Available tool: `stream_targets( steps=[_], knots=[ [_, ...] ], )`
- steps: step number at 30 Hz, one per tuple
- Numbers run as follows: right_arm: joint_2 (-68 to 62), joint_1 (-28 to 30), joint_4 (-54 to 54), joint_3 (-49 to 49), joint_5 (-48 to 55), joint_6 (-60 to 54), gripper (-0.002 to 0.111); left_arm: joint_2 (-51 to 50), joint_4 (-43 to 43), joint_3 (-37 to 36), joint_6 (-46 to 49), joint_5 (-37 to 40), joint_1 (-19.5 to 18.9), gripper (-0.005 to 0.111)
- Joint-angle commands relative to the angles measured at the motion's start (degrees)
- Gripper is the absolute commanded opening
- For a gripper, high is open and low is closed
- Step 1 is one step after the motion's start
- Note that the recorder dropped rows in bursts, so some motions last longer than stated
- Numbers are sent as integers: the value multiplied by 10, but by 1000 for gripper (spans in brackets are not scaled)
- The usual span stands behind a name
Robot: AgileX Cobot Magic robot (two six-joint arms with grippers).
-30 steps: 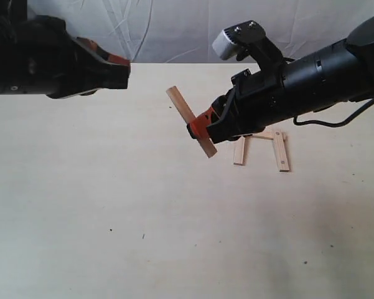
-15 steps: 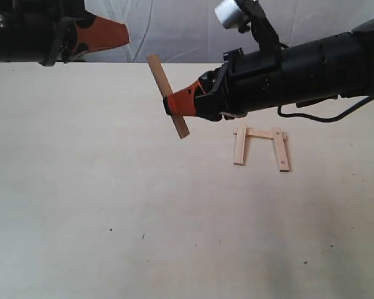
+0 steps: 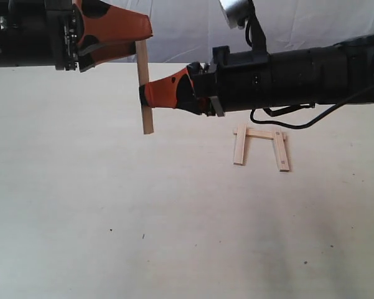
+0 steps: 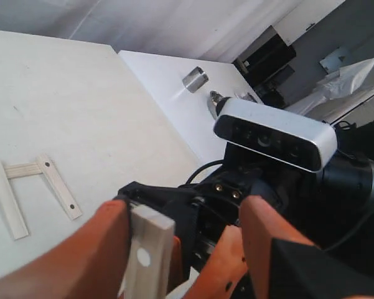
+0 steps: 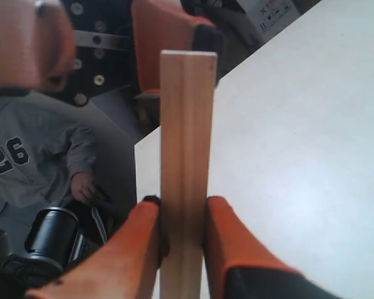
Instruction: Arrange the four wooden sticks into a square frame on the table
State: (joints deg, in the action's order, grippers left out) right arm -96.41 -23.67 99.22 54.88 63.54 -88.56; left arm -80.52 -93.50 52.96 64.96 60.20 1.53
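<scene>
Checking in from the remote station. The biggest thing on my feed is the wide pale cream table (image 3: 112, 218). Above it hang both black arms with their orange fingers. My right gripper (image 3: 147, 97) reaches over toward the left side and is clamped tight on a flat pale tan wooden stick (image 3: 147, 123). It holds the stick nearly upright in the air, well clear of the table, pinched a little below its middle. My left gripper (image 3: 143, 38) has its jaws spread wide with the stick's top end sitting between them. In the left wrist view that end lies right by one finger and the other finger is well apart, so I'd say it grips nothing. The three other tan slats (image 3: 259, 133) lie flat on the table below the right arm in a U: two parallel legs and a crosspiece over their far ends, with the near side open. My guess is this is a handover. The stick looks light, stiff and smooth, so a grab at the very tip would probably let it swivel. I'd close further in from the end. The slats in the U look like they'd scoot at the slightest nudge.
</scene>
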Motion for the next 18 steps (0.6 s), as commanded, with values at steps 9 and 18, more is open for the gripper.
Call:
stream_targets(
  steps=[9,18],
  knots=[
    [-1,4,7,37,64,-4,-1,2,1,0,18,12,1,53],
    [-2,4,7,37,64,-4,-1,2,2,0,32,30,1,9]
  ],
)
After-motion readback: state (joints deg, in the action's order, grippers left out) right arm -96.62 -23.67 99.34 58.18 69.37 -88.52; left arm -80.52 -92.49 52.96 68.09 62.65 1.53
